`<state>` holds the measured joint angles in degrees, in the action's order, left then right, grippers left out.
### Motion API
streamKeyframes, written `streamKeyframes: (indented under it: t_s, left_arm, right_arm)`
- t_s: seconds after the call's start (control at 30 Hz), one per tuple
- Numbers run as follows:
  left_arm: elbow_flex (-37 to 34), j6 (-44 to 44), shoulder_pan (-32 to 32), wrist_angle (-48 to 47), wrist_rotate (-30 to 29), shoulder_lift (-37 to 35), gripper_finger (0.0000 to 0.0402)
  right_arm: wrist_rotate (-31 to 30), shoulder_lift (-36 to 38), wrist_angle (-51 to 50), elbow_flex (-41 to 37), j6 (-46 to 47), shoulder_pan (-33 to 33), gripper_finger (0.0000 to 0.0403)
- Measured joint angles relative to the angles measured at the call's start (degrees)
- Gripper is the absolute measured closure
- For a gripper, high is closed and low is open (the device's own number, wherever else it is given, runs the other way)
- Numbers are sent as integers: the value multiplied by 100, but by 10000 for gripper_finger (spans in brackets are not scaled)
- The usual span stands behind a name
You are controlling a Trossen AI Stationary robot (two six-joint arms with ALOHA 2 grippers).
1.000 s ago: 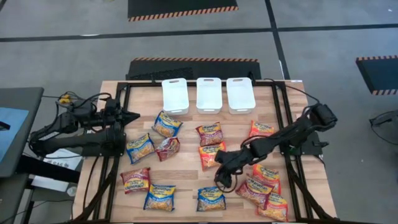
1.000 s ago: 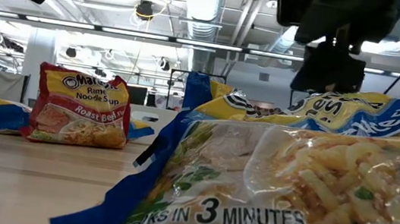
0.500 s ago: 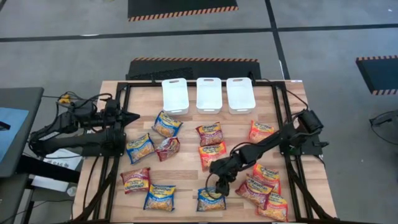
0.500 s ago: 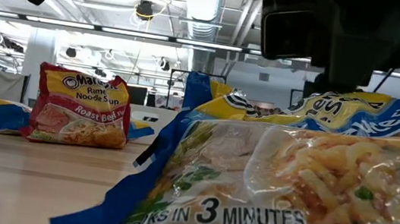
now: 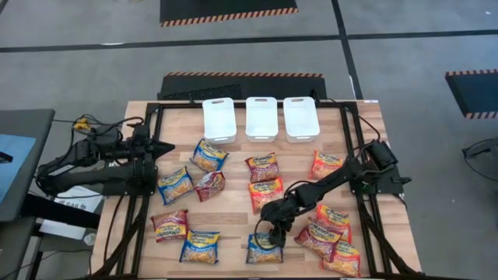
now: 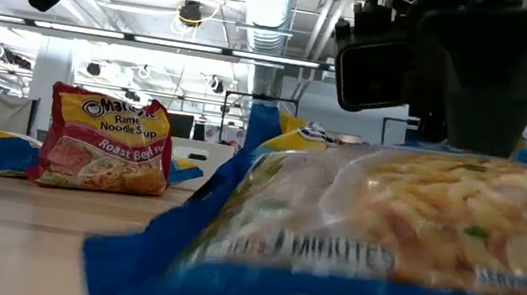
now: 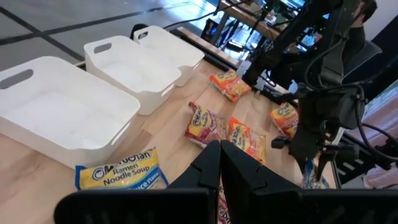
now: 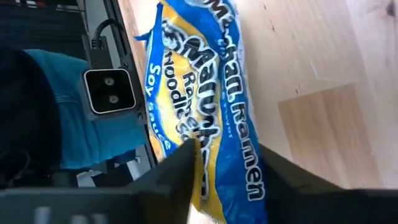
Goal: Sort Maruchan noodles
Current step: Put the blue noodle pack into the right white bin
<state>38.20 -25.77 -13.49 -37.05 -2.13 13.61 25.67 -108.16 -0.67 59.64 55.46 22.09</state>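
Observation:
Several Maruchan noodle packets, orange, maroon and blue, lie flat on the wooden table (image 5: 233, 214). My right gripper (image 5: 269, 238) is down on a blue packet (image 5: 263, 250) near the table's near edge, closing on it. In the right wrist view this blue packet (image 8: 205, 87) runs away from my right gripper (image 8: 227, 177). It fills the low view (image 6: 385, 223) under the dark gripper. My left gripper (image 5: 168, 145) waits shut above the table's left side, with its tips (image 7: 220, 149) pressed together. My right gripper is closing on the blue packet near its far end. The fingers come slanting down from the far right. The packet bulges up between them, and it still lies on the table.
Three white bins (image 5: 219, 119) (image 5: 261, 117) (image 5: 299, 118) stand in a row at the far edge. Orange and maroon packets (image 5: 331, 233) crowd the near right, close to the right arm. A maroon packet (image 6: 108, 144) stands out at the left of the low view.
My right gripper has sunk and gone toward the near edge, down onto the blue packet. In the low view the packet has changed shape, its top now flatter and its near edge shifted.

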Motion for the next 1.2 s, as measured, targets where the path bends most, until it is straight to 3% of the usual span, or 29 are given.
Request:
streamKeyframes:
  t_s: [0.2, 0.57, 0.93, 1.2]
  left_arm:
    - [-1, -36, 0, 43, 0, 0, 401]
    - [-1, -36, 1, 52, 2, 0, 402]
    - [-1, -11, 0, 52, 0, 0, 401]
    - [-1, 133, 2, 52, -340, 0, 401]
  right_arm:
    - [-2, 13, -7, 0, -130, 0, 389]
    - [-245, 565, -365, -9, -384, -54, 397]
    - [-1755, 2433, -1913, -2, -1209, -698, 398]
    - [-3317, 3778, -2829, -2, -2783, -2213, 398]
